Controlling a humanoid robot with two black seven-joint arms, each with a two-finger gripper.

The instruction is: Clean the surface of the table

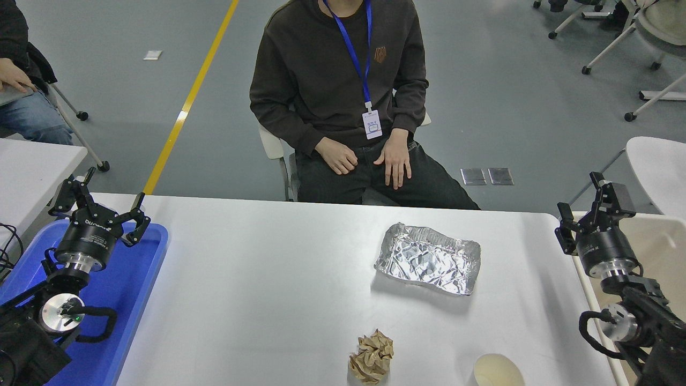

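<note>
The wide white table surface [257, 289] fills the lower half of the view. On it lie a crumpled foil tray [427, 259] right of centre, a crumpled brown paper ball [372, 357] near the front edge, and a paper cup [497, 371] at the front right. My left gripper [102, 205] is open and empty, parked over the blue tray [140, 300] at the left. My right gripper [588, 203] is open and empty at the table's right edge, well right of the foil tray.
A person in a dark sweatshirt sits at the far side, hands [367, 158] on their lap. A beige bin [659, 252] stands beyond the right edge under my right arm. A smaller white table [32, 161] is at the left.
</note>
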